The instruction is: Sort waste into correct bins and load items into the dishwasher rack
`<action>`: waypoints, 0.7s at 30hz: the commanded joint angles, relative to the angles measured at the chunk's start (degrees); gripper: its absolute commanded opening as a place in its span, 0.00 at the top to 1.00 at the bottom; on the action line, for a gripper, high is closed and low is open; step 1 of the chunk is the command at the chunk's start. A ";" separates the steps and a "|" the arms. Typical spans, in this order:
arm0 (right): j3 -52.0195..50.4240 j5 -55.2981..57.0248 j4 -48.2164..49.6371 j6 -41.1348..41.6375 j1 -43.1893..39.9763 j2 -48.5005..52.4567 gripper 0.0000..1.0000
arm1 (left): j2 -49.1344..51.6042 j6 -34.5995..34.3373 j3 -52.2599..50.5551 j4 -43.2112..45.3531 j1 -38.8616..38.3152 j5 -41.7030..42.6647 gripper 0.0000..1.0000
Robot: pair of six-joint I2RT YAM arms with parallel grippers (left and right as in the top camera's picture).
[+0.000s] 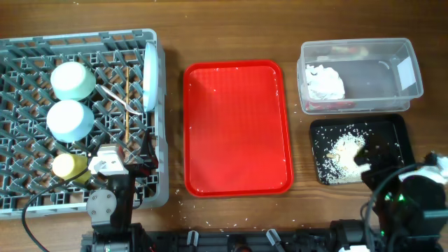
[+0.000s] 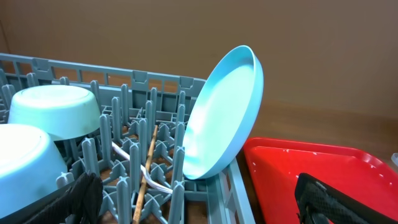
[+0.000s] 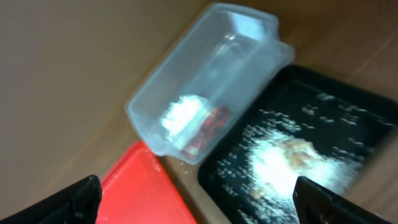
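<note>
Step in hand: we judge the sorting and loading all but done, with nothing carried by either arm.
Left gripper (image 2: 199, 186): fingers spread wide with nothing between them, at the lower left of the overhead view, over the near edge of the dishwasher rack (image 1: 162, 140).
Right gripper (image 3: 196, 186): fingers also wide apart and empty, at the lower right, over the right side of the black tray (image 1: 395, 136).
Rack load: two bowls (image 1: 73, 80) upside down at its left, the cup (image 1: 68, 166) below them, and the plate (image 2: 224, 112) leaning on edge along the right wall. The chopsticks (image 2: 146, 168) and the fork (image 2: 134, 158) lie among the pegs.
Relative to the left gripper: in its wrist view, the plate stands just ahead, right of centre, with the bowls to the left.
Clear tub (image 1: 409, 77): holds the napkin (image 1: 325, 82) and the red-and-white wrapper (image 1: 329, 106), upper right.
Black tray contents: rice and food scraps (image 1: 343, 154) in a heap, right in front of the right gripper.
Red serving tray (image 1: 238, 126): middle of the frame, bare except for a few pale specks.
Next move: in our view the heap on the black tray is still left, so moving the right arm on to it looks right.
</note>
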 commanded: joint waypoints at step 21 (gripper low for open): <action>-36.70 -18.29 40.74 -13.64 -0.13 -18.14 0.00 | -0.57 0.90 -0.35 -0.31 0.35 -0.96 0.00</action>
